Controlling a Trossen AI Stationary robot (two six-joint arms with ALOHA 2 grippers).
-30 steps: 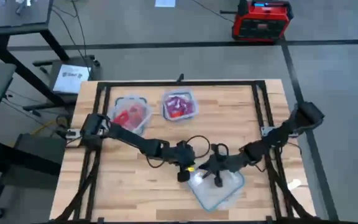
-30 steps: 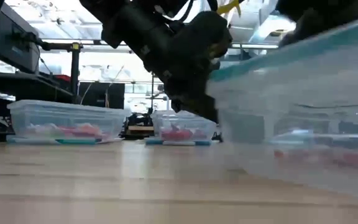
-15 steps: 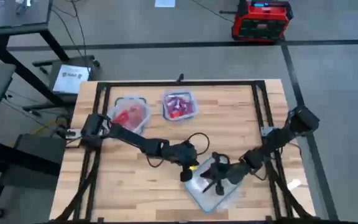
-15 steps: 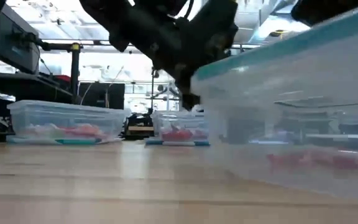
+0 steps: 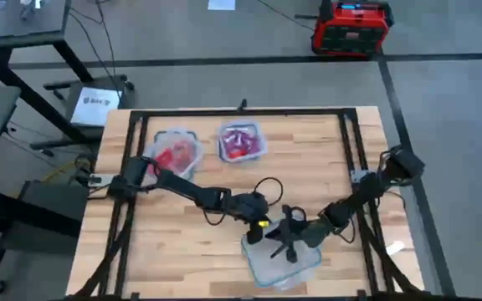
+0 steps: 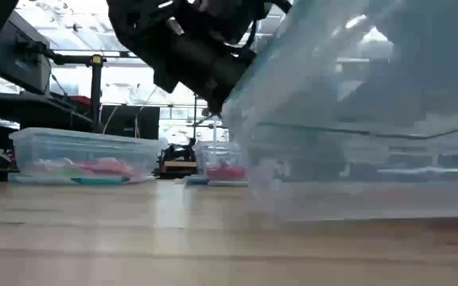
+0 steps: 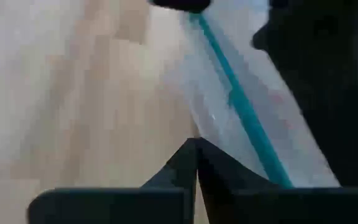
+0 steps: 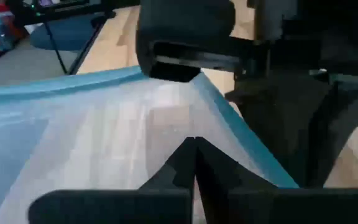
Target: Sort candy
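Observation:
Two clear tubs stand at the table's far left, one with red candy (image 5: pixel 176 153) and one with pink and purple candy (image 5: pixel 241 142). A third clear tub (image 5: pixel 281 257) with a bluish rim rests flat on the table near the front edge. My left gripper (image 5: pixel 258 235) is shut at that tub's far left corner, outside it. My right gripper (image 5: pixel 288 243) is shut too, reaching from the right over the tub's far rim into its inside. In the low view the tub's wall (image 6: pixel 356 119) fills the right half. My left gripper has its shut fingertips (image 7: pixel 194 149) against the outside of the tub's clear wall (image 7: pixel 207 121), just below the bluish rim near the far left corner. It slants down from the table's left. My right gripper points its shut fingers (image 8: pixel 194 152) down into the tub, short of the rim's corner (image 8: pixel 199 81). They slant in from the right. Whether the tips touch the tub's floor or wall I cannot tell.
Black frame rails (image 5: pixel 354 150) run along the table's sides and far edge. Loose cables (image 5: pixel 266 188) lie on the wood behind the grippers. Bare wood (image 5: pixel 174 251) lies at the near left.
Both grippers have gone toward the table's near edge, and my right one has also sunk down into the tub. The near tub has slid a little toward the near left and turned about, its sides now standing squarer to the table's edges.

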